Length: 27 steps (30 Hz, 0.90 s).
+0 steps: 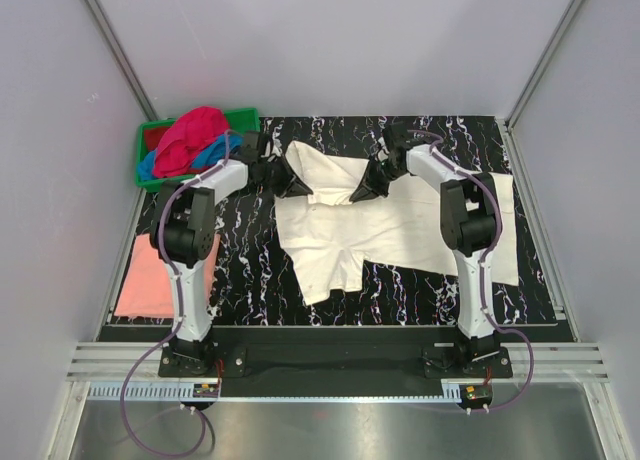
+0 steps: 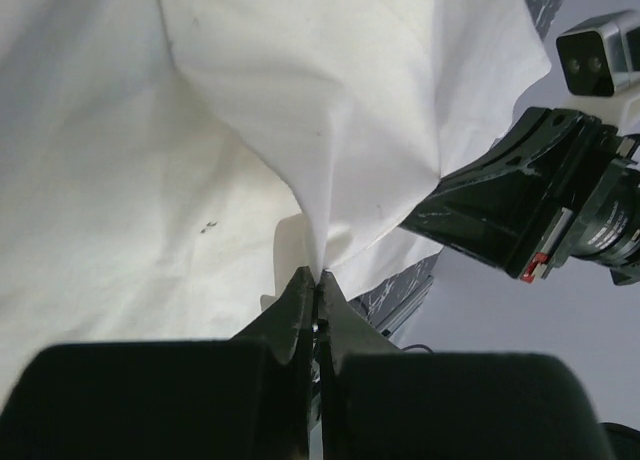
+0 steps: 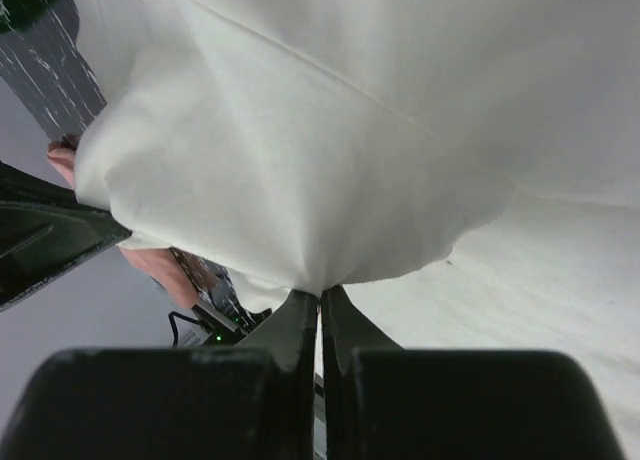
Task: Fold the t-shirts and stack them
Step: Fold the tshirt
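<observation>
Two robot arms work a large cream t-shirt [image 1: 400,230] spread across the middle and right of the black marbled table [image 1: 250,270]. The left gripper [image 1: 290,185] and the right gripper [image 1: 362,192] are each clenched on a pinch of cloth near the shirt's far edge. Both wrist views show the jaws pressed together with a peak of white fabric rising from between them.

The step in hand looks like the first fold of this shirt. Done well, it likely calls for both arms to rise together and at one pace, keeping the cloth between the two pinch points lightly taut. The far edge would then travel toward the near side and settle square, without dragging the rest. The shirt's near left part lies fairly flat.

By count there are four t-shirts: one cream, in hand; one salmon-pink t-shirt [image 1: 150,280], lying flat at the near left of the table; and one magenta-red t-shirt [image 1: 190,135] and one blue t-shirt [image 1: 215,152], heaped in the single green crate [image 1: 141,158] at the far left. Whether the blue cloth is one garment alone cannot be told. There are two arms and two grippers.
</observation>
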Available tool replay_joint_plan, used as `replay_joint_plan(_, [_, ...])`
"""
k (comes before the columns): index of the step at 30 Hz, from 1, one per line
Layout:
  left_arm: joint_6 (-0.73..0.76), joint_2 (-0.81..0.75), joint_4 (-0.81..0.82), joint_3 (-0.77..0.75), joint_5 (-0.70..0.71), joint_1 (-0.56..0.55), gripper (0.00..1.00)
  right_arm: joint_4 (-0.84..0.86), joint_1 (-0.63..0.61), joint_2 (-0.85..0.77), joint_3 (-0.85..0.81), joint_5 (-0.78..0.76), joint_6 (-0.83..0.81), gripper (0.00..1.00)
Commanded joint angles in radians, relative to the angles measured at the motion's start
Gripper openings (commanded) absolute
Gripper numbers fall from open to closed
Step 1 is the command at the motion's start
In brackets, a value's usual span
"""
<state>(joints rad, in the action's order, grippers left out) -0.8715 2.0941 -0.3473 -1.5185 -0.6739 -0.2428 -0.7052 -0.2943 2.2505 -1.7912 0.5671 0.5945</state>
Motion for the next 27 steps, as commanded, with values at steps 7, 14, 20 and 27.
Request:
replay_joint_plan(7, [0.019, -0.134, -0.087, 0.159, 0.037, -0.004, 0.00, -0.059, 0.001, 0.081, -0.063, 0.085, -0.081, 0.00])
replay_joint_plan(14, [0.020, -0.151, -0.120, 0.158, 0.073, -0.016, 0.00, -0.082, 0.003, 0.107, -0.094, 0.079, -0.102, 0.01])
replay_joint_plan(20, [0.017, -0.175, -0.142, 0.176, 0.111, -0.018, 0.00, -0.093, 0.004, 0.118, -0.114, 0.077, -0.113, 0.01])
replay_joint_plan(27, [0.031, -0.184, -0.197, 0.156, 0.151, -0.024, 0.00, -0.085, 0.004, 0.115, -0.082, 0.074, -0.110, 0.01])
